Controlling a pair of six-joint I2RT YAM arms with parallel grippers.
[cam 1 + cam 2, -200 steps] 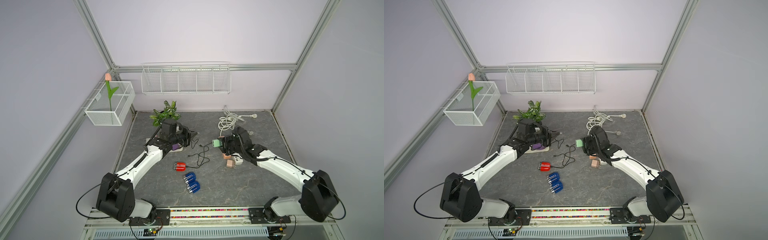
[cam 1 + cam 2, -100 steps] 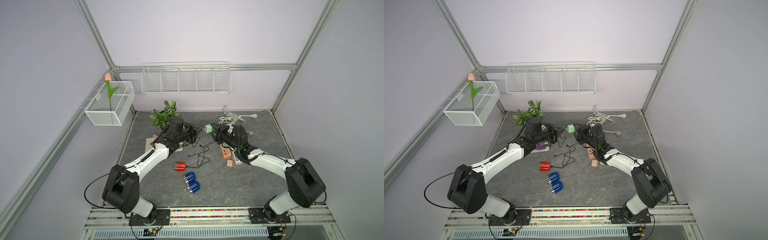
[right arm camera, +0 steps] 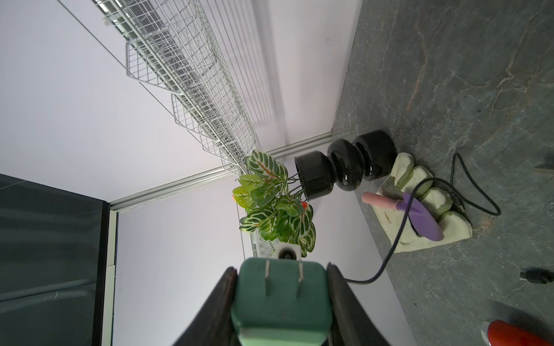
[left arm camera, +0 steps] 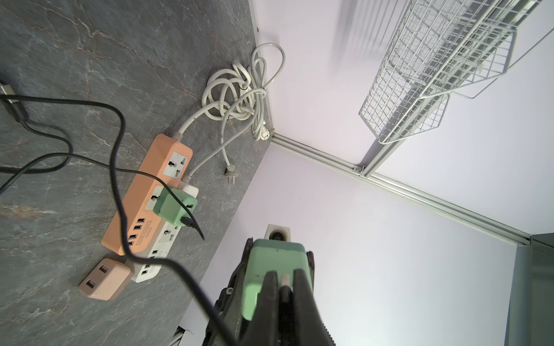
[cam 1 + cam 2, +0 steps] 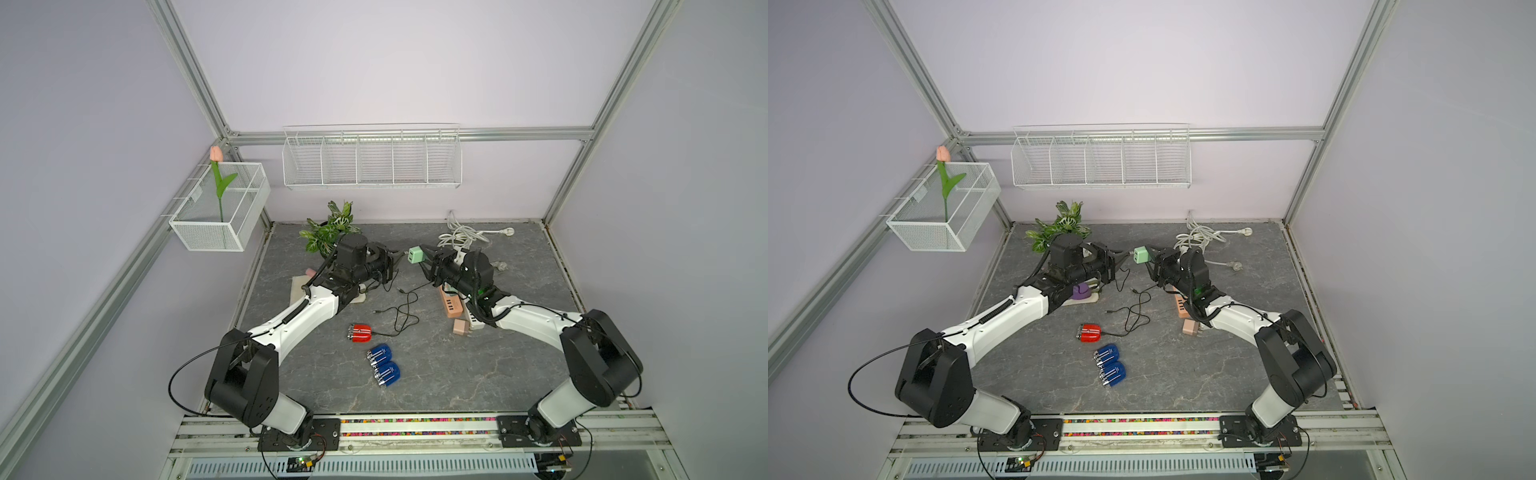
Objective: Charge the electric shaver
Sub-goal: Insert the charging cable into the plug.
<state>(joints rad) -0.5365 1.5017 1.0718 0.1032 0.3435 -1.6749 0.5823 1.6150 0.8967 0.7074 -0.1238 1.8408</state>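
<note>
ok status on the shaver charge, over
Right gripper shut on green adapter, held aloft. Left gripper shut on end of black cable, close to the adapter. Red shaver on the table. Nothing between.

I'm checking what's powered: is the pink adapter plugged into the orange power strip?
No, the pink adapter lies loose on the table, near the end of the orange power strip.

A robotics lab test cell: aluminium frame (image 5: 519, 134), bare lilac walls (image 5: 395, 62), arms (image 5: 299, 320) bolted to a rail (image 5: 415, 428)
</note>
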